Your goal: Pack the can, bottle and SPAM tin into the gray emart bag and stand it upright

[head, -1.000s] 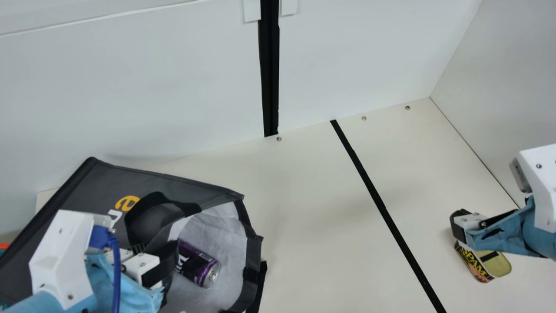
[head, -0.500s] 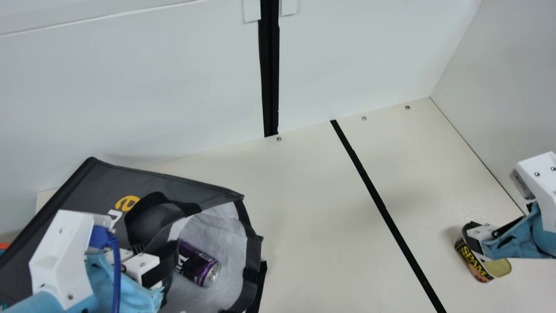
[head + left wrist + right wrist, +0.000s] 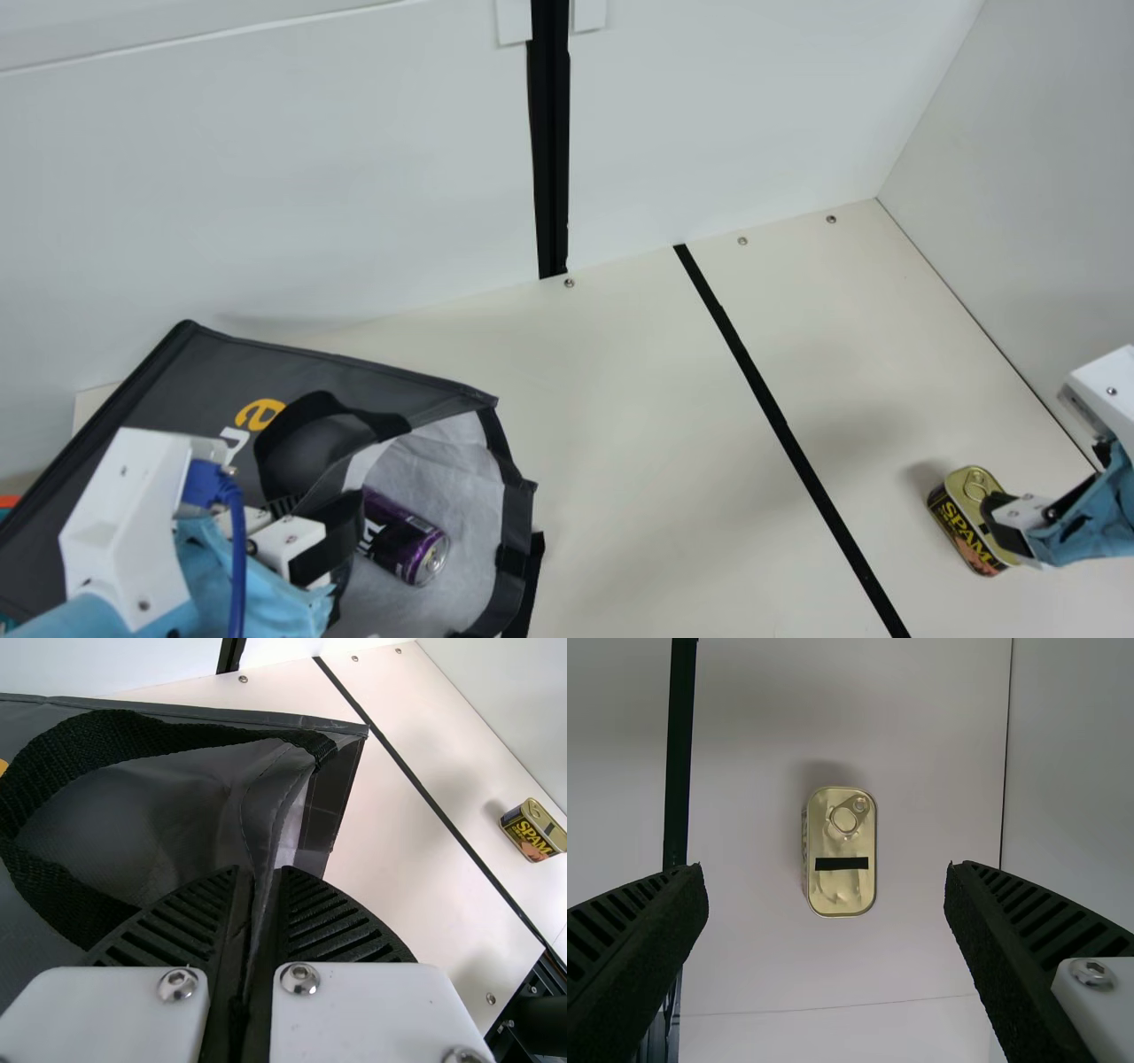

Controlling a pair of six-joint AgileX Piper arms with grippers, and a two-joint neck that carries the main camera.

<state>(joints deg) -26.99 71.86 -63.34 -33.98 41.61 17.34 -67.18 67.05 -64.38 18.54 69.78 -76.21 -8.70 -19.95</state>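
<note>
Right pincer [image 3: 998, 523] gapes above the tin [image 3: 955, 530]; left pincer [image 3: 326, 518] nips the bag [image 3: 159, 416]

With my right pincer spread wide and holding nothing, I have the tin ahead of me, apart from both fingers and between their lines in my right wrist view. It stands on the table [image 3: 638, 416], lid up, its pull ring [image 3: 844, 819] toward one end.

Since the earlier frames, that pincer has slid across the tin, toward the main view's lower right. A moment ago it covered the ring end; now that end is bare to the main view. The tin itself hasn't budged.

My left pincer hasn't stirred either. Its fingers are closed on the cloth at the bag's mouth, just beside the handle [image 3: 328, 406]. The bag lies on its side around that pincer, mouth open toward the side where my right one is. Just beside the left pincer, inside on the pale lining, the can [image 3: 409, 542] lies on its side, exactly where it was. Between my two pincers runs the black line [image 3: 771, 408] on the table.
</note>
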